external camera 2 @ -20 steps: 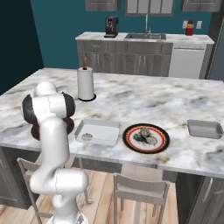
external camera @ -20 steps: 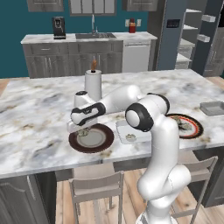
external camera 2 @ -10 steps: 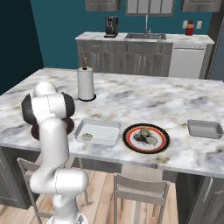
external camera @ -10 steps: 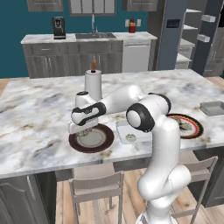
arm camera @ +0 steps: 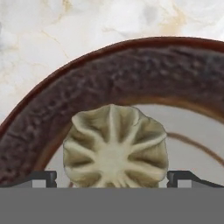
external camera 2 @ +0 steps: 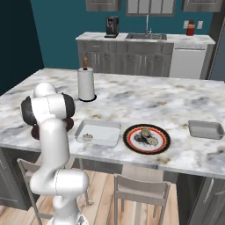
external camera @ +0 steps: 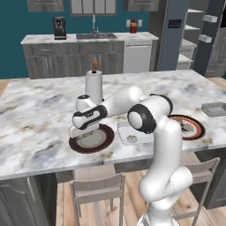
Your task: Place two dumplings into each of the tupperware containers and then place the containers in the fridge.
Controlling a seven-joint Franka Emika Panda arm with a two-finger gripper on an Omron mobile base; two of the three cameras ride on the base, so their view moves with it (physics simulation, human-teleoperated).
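Observation:
A pale crimped dumpling (arm camera: 114, 146) lies on a round dark-rimmed plate (arm camera: 109, 78), just inside its rim. My gripper (arm camera: 113, 177) is open and straddles it, one dark fingertip (arm camera: 43, 176) on each side, the right one almost touching. In the left base view the gripper (external camera: 76, 133) hangs low over the left edge of that plate (external camera: 99, 142). Beside it the near tupperware container (external camera: 125, 130) (external camera 2: 103, 128) holds one dumpling (external camera: 131, 139) (external camera 2: 87, 137). A second container (external camera: 215, 108) (external camera 2: 205, 129) sits far right. The fridge (external camera: 174, 33) stands at the back right with its white shelves showing.
A red-rimmed plate (external camera: 197, 129) (external camera 2: 132, 143) with more dumplings (external camera 2: 146, 132) lies between the two containers. A paper towel roll (external camera: 93, 84) (external camera 2: 86, 83) stands behind the dark plate. Chairs (external camera: 99, 190) are tucked under the counter's front edge.
The hand has sunk a little lower over the dark-rimmed plate. Everything else on the counter is where it was.

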